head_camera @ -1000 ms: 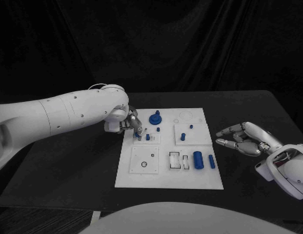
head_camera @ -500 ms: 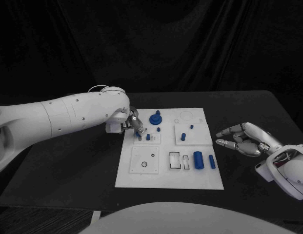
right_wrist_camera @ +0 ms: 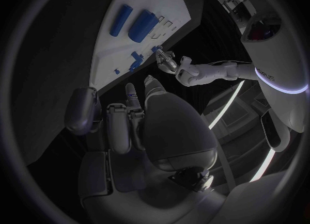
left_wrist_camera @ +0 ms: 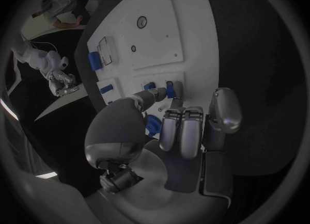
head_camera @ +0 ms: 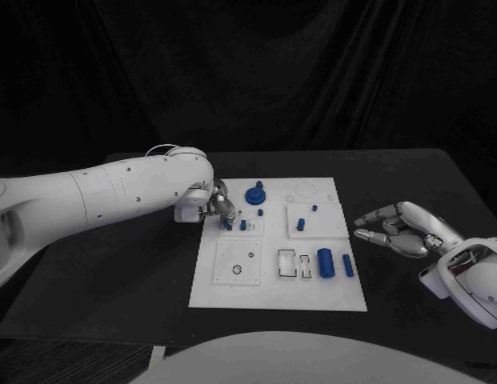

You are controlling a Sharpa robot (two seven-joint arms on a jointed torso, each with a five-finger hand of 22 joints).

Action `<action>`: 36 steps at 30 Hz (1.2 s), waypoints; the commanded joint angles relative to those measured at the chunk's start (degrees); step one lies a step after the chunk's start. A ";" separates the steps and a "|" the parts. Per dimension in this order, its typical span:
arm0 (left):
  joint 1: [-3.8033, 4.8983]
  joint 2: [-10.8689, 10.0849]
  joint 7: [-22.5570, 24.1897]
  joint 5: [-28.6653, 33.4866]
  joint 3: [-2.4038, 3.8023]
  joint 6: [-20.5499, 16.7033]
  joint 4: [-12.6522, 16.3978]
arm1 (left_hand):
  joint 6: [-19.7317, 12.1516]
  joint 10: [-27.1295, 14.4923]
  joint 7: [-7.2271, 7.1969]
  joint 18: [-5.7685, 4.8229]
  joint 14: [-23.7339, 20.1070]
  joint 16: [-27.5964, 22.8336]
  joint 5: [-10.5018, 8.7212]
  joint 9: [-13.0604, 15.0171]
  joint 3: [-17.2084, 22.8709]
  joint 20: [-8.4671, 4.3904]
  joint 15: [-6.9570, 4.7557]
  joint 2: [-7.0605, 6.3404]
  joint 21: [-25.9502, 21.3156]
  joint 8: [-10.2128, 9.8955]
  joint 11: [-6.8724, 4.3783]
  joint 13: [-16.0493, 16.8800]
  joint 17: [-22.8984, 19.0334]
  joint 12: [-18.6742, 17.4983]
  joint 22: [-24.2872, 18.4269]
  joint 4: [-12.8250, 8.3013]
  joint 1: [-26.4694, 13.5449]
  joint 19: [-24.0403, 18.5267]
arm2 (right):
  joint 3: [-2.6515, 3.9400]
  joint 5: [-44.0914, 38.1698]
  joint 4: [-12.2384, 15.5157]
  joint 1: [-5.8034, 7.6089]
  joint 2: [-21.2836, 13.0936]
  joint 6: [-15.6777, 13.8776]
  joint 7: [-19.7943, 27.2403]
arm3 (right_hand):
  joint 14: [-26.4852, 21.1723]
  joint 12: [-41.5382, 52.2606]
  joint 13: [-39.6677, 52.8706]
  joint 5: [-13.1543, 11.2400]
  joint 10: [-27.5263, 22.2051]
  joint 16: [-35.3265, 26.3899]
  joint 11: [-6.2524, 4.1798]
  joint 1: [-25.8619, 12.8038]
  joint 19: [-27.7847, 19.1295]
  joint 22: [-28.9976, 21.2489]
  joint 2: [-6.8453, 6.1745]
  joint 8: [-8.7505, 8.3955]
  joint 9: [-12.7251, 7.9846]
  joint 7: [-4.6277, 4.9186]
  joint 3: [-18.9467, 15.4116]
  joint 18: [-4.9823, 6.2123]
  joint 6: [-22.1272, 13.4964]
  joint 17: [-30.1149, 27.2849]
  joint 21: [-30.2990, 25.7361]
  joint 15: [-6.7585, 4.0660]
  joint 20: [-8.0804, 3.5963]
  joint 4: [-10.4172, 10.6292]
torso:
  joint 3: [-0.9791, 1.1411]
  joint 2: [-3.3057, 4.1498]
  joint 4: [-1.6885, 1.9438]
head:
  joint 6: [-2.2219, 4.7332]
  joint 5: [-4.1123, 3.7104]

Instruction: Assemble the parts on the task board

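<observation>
Head view: white task board (head_camera: 274,294) on black table (head_camera: 122,280)

The task board (head_camera: 274,276) looks like smooth matt white plastic, and the parts (head_camera: 326,262) on it like smooth blue plastic with a faint sheen. Both arms wear glossy white plastic shells, the left hand (head_camera: 211,206) and right hand (head_camera: 396,229) showing brushed silver metal. The table (head_camera: 122,264) is matt black; behind it, toward twelve o'clock, hangs creased black cloth (head_camera: 271,80).

White arms, silver hands; dark screws, apparently.
</observation>
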 commanded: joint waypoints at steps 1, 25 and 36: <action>-0.16 0.14 0.80 -0.10 0.05 0.19 -0.10 | 0.08 6.17 -0.28 0.50 6.05 0.15 -0.06 -0.07 0.22 0.01 0.40 0.82 -0.11 -0.23 0.36 15.09 15.09 0.20 8.59 -0.72 0.09 -0.35 | 0.03 -0.06 -0.02 -0.13 0.05 0.68 -1.04 | 4.13 -0.16 12.93 0.27 4.14 -0.23 0.27 0.57 -0.04 8.56 -0.05 -0.19 -0.06 0.04 0.28 0.40 0.22 8.31 -0.15 0.23 0.19 -0.06 | -0.01 0.03 0.02 | -0.01 0.15; -0.36 0.40 0.80 -0.10 0.05 0.51 -0.35 | 0.06 5.72 -0.25 0.66 6.05 0.15 -0.05 -0.09 0.23 0.04 0.41 1.06 -0.79 -0.30 0.38 14.73 15.09 -0.17 8.38 -1.02 0.18 -0.83 | 0.03 0.22 0.07 -0.17 0.01 0.96 -1.24 | 4.11 -0.18 12.91 0.39 4.12 -0.26 0.28 0.63 -0.08 8.54 -0.05 -0.19 -0.07 0.04 0.33 0.42 0.27 8.29 -0.26 0.24 0.20 -0.05 | 0.00 0.00 0.01 | -0.01 -0.20; -0.56 0.50 0.46 -0.10 0.05 1.12 0.23 | 0.06 5.47 -0.24 0.69 6.05 0.15 -0.09 -0.09 0.19 0.05 0.43 1.13 -0.94 -0.31 0.39 14.54 15.09 -0.37 8.33 -1.06 0.16 -0.94 | 0.03 0.24 0.03 -0.21 0.13 1.17 -1.35 | 4.11 -0.18 12.91 0.39 4.12 -0.26 0.28 0.63 -0.08 8.54 -0.05 -0.19 -0.07 0.04 0.33 0.42 0.27 8.29 -0.26 0.24 0.20 -0.05 | -0.04 0.00 0.00 | -0.01 -0.21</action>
